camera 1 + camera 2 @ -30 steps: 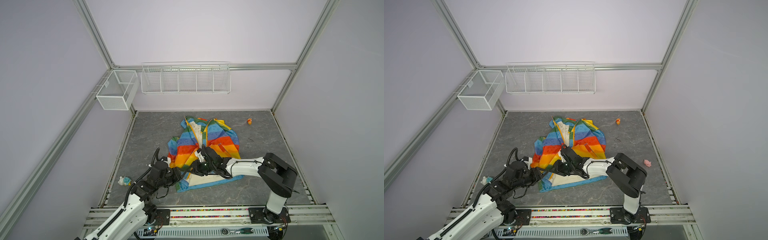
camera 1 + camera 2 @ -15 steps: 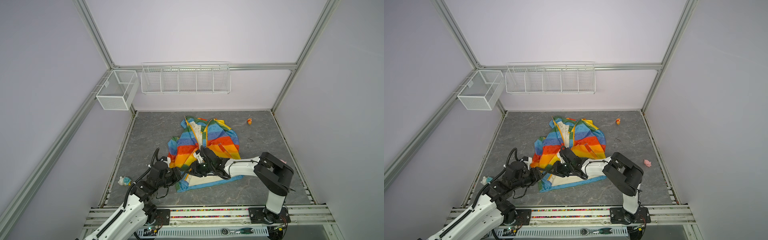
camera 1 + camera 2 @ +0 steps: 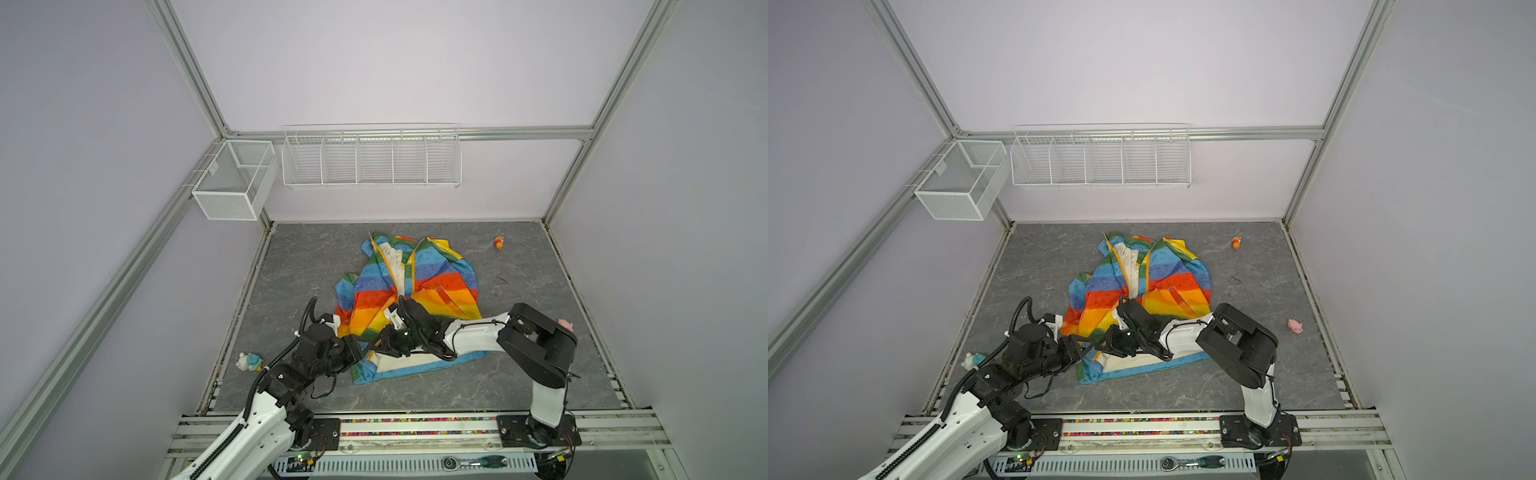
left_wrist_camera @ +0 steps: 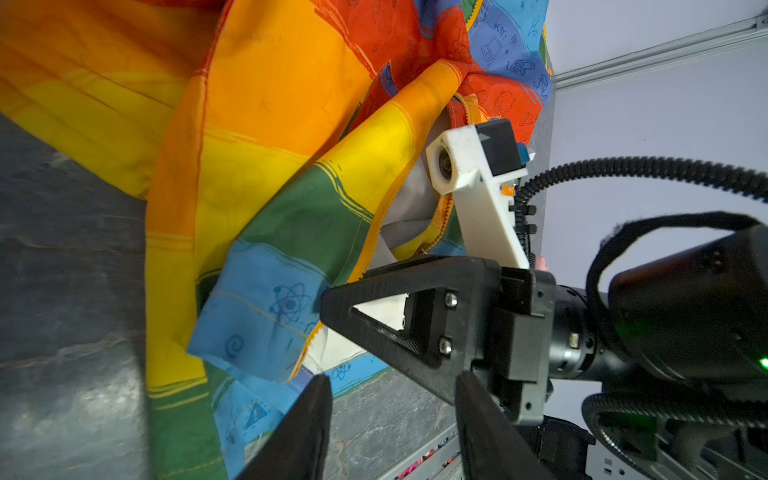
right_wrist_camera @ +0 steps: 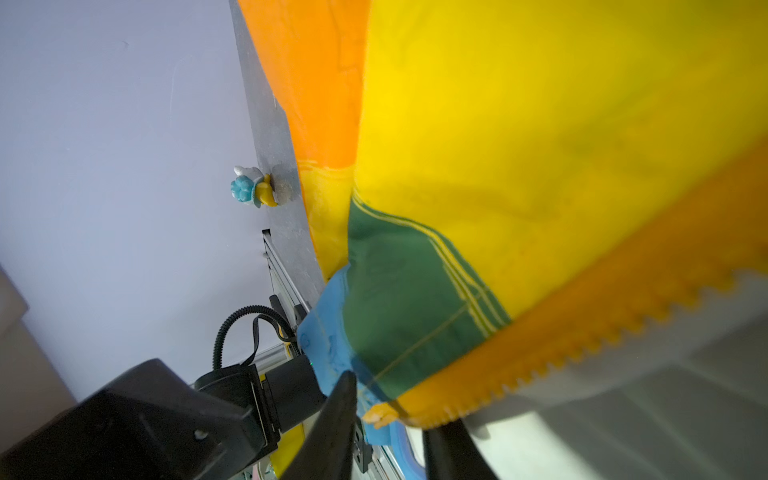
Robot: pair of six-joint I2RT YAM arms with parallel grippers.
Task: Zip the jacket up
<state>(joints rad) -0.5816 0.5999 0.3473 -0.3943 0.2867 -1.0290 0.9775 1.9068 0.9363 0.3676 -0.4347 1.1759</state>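
The rainbow-striped jacket (image 3: 415, 286) (image 3: 1154, 282) lies unzipped on the grey floor, with cream lining showing between its front panels. My right gripper (image 5: 390, 419) (image 3: 380, 338) is at the near inner corner of the left panel. The lower end of the orange zipper strip (image 5: 540, 340) and the blue hem (image 5: 328, 332) lie between its jaws, which stand close together; whether they pinch the cloth I cannot tell. My left gripper (image 4: 390, 419) (image 3: 360, 347) is open just beside that corner. Grey floor and a bit of the blue hem show between its fingers (image 4: 303, 428).
A small blue-and-white toy (image 3: 248, 360) (image 5: 253, 189) lies by the left floor edge. An orange toy (image 3: 499, 242) sits at the back right and a pink pig (image 3: 1295, 326) near the right edge. Two wire baskets (image 3: 370, 156) (image 3: 232, 183) hang on the walls. The rail (image 3: 415, 424) runs along the front.
My right gripper's jaws have drawn closer together around the zipper end, and its elbow has drifted slightly left. The left arm and the jacket look unchanged.
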